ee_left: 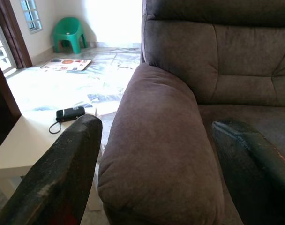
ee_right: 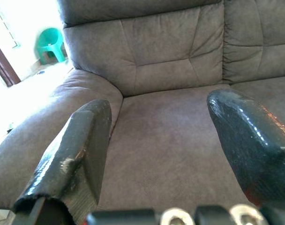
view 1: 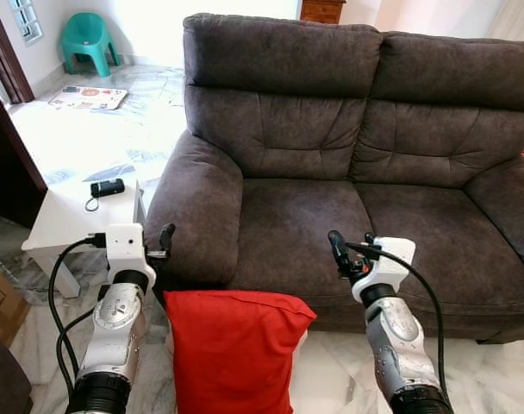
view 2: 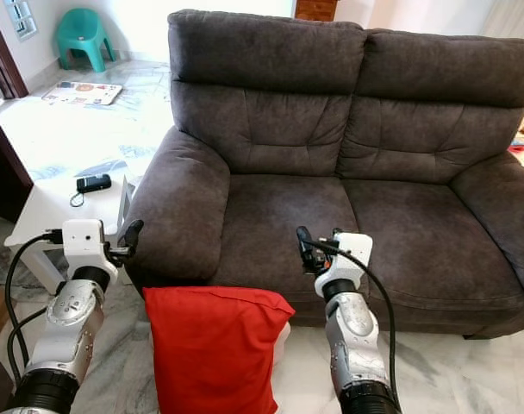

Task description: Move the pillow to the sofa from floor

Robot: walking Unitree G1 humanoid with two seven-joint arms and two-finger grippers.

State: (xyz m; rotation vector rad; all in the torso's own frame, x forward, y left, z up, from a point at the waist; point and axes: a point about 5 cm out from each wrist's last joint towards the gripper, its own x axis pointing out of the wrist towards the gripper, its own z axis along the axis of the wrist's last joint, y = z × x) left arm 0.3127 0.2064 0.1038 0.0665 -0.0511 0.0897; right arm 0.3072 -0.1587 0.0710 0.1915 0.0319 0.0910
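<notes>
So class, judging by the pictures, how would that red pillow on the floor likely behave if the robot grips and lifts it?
The red pillow looks soft: its fabric is creased and its top edge sags, so it would probably flop and squash in a grip. It is bulky yet likely light. It stands against the sofa front, so a push may tip it.

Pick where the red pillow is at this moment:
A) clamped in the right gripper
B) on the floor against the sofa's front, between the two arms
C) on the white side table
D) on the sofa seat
B: the red pillow stands on the floor below the sofa seat edge, with both grippers open and apart from it.
</notes>
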